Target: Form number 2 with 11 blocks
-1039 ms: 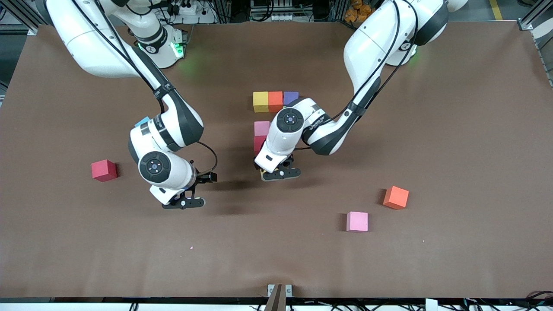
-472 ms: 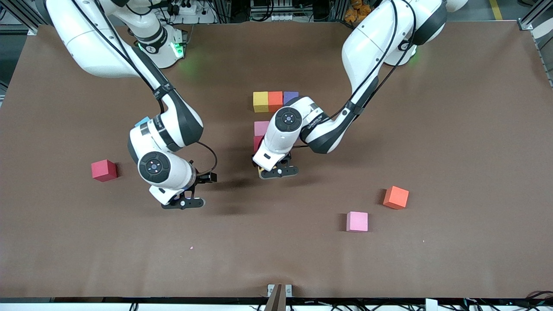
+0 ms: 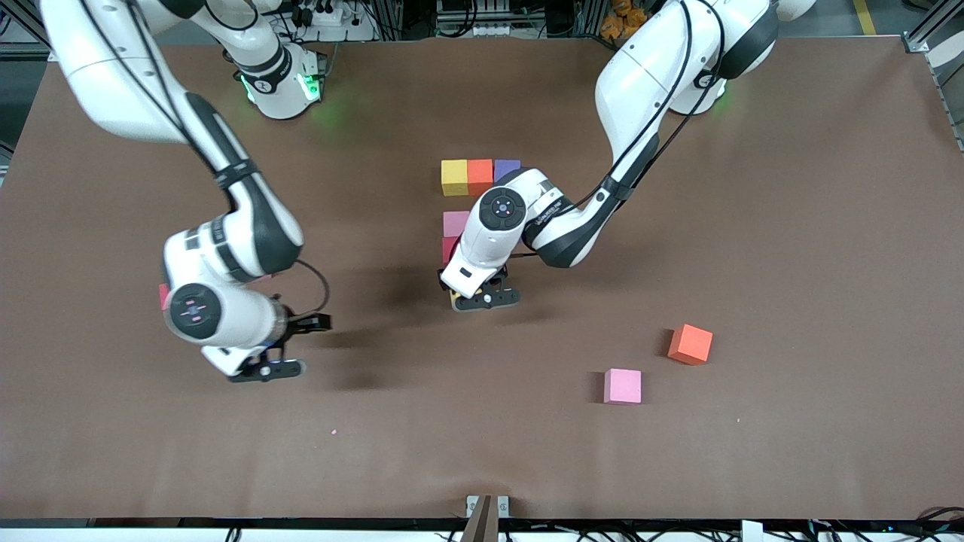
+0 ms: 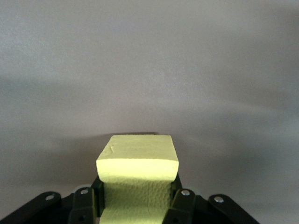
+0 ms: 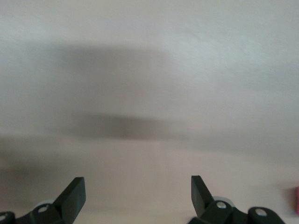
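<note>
The partial number 2 is a row of yellow (image 3: 454, 178), orange (image 3: 480, 176) and purple (image 3: 507, 168) blocks, with a pink block (image 3: 456, 223) and a red block (image 3: 449, 248) nearer the front camera; my left arm hides the rest of it. My left gripper (image 3: 486, 299) (image 4: 136, 189) is shut on a pale yellow block (image 4: 138, 161) low over the table, just nearer the front camera than the red block. My right gripper (image 3: 265, 369) (image 5: 138, 189) hangs open and empty over bare table. Beside it, a loose red block (image 3: 161, 296) is mostly hidden by that arm.
A loose pink block (image 3: 622, 386) and a loose orange block (image 3: 690, 344) lie toward the left arm's end of the table, nearer the front camera than the figure. The brown table (image 3: 791, 226) has wide bare stretches at both ends.
My right arm has swung toward its own end of the table and now covers most of the loose red block. My left gripper has hardly moved, still holding the yellow block.
</note>
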